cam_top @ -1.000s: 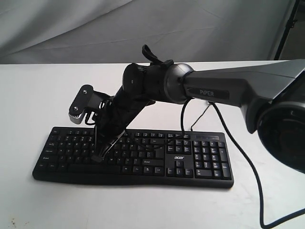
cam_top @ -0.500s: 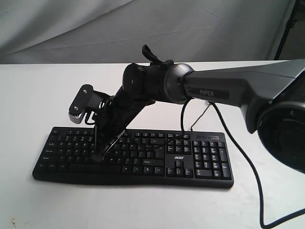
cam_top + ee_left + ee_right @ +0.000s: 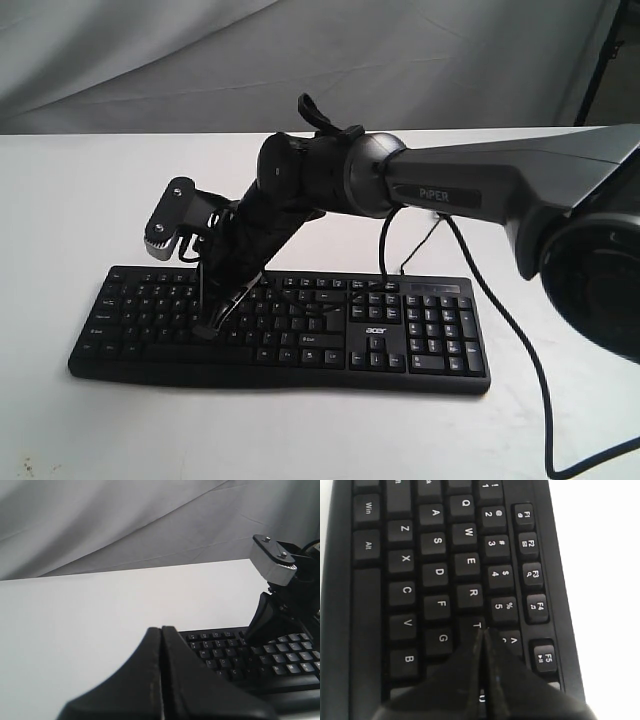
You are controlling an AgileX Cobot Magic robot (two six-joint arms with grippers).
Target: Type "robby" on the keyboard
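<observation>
While our right gripper [image 3: 481, 633] hangs pinched closed over the T key [image 3: 470, 624] of the keyboard [image 3: 420, 335], our left gripper [image 3: 161, 630] likewise closed, empty, nearby.

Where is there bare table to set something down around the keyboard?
Bare white table lies left of the keyboard, behind its left end, and in a strip along its front. Crowded: the right gripper and its arm over the keys, and a black cable running past the keyboard's right end.

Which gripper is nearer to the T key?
Right. The right gripper has its tips at the T key; the left gripper hangs beside the keyboard, apart from it.
</observation>
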